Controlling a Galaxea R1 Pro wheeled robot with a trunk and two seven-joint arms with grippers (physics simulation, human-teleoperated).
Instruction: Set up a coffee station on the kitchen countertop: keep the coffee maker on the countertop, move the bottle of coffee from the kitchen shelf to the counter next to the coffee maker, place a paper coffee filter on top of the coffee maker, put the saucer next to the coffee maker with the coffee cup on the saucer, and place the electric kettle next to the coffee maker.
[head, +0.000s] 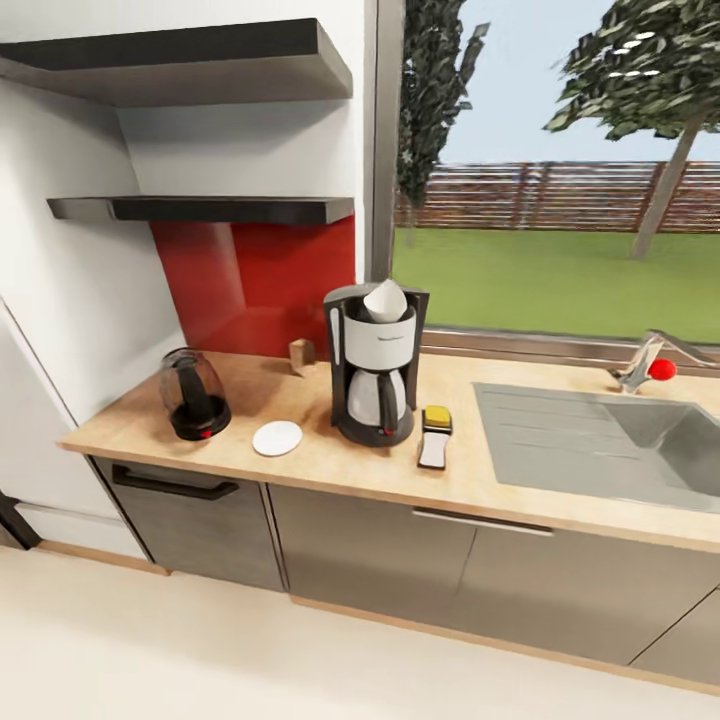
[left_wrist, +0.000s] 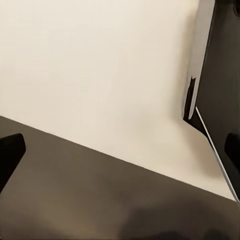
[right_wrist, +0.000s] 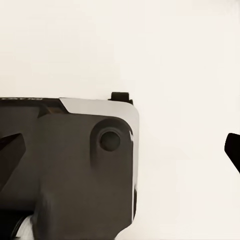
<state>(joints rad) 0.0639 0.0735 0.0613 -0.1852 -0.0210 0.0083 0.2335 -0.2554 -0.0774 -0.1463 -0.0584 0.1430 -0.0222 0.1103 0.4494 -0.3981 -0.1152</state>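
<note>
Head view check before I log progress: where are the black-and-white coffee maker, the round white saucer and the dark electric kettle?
Black-and-white coffee maker (head: 374, 345), head view, white upper body.
Round white saucer (head: 277, 438), head view, its centre.
Dark electric kettle (head: 193, 393), head view, its rounded body.

The surface (head: 330, 470) carries a loose row of obstacles. The electric kettle (head: 193, 394) stands near its left end, the white saucer (head: 277, 438) lies between the kettle and the coffee maker (head: 375, 363), and a yellow-topped bottle of coffee stands just beside the maker's right. A small brown block (head: 301, 355) stands against the red backsplash. Between bottle and sink (head: 600, 440) runs a bare strip. The lower shelf (head: 215, 209) overhangs the kettle's end; the air above the maker's paper coffee filter (head: 385, 300) is open.
</note>
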